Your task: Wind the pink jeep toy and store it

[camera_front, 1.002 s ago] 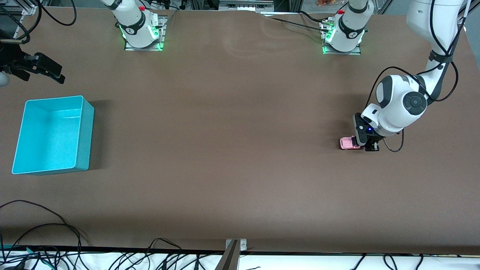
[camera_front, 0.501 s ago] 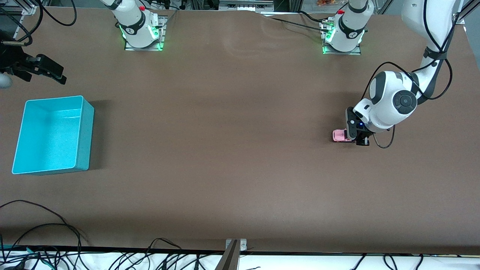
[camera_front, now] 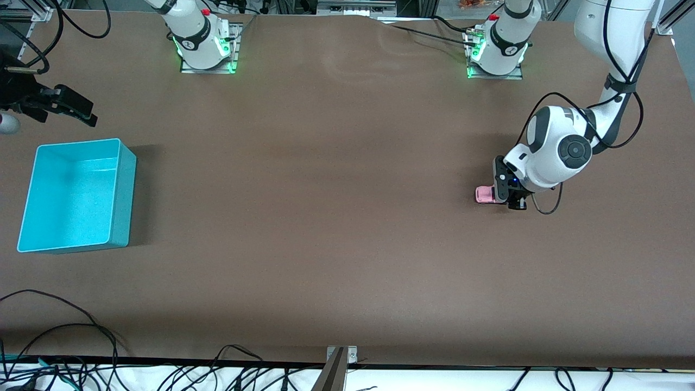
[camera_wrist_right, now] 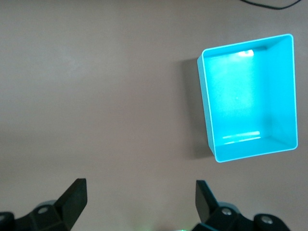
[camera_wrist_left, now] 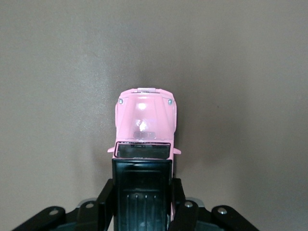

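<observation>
While the left claw [camera_wrist_left: 143,192] clamps the pink jeep toy [camera_wrist_left: 144,122], the right claw [camera_wrist_right: 139,197] gapes over bare table.

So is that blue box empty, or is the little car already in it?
Empty. The teal bin shows only its bare floor, and the pink jeep toy is on the table at the left arm's end, clamped in the left gripper.

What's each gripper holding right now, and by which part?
The left gripper is shut on the pink jeep toy, fingers clamping the sides of its black rear roof section. The right gripper is open and holds nothing.
</observation>
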